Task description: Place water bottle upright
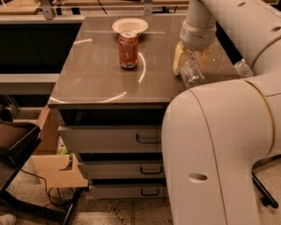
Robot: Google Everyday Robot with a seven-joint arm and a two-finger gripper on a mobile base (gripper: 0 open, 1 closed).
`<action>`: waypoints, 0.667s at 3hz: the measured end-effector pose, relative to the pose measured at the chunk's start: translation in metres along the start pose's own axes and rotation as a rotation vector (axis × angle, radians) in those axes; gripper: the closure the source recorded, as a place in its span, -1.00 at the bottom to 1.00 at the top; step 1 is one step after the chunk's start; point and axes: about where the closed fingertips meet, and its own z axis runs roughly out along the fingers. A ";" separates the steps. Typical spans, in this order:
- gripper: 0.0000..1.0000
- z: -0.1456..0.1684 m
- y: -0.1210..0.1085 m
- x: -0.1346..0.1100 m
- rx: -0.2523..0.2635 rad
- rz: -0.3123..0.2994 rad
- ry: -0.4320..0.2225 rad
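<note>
The water bottle (193, 74), clear ribbed plastic, is at the right front part of the grey table top (98, 74), lying on its side, with its top end between the fingers. My gripper (191, 59) comes down from above on the white arm. Its yellowish fingers (178, 60) stand on either side of the bottle's upper part and close on it. The bottle's cap and label are hidden by the gripper.
An orange-red soda can (128, 49) stands mid-table, with a white paper plate (129, 26) behind it. A tiny clear bottle (243, 68) shows at the right edge. Drawers (112, 137) are below the top. My white arm body (225, 149) fills the right foreground.
</note>
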 end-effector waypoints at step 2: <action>0.88 0.006 0.002 -0.013 -0.004 -0.001 -0.040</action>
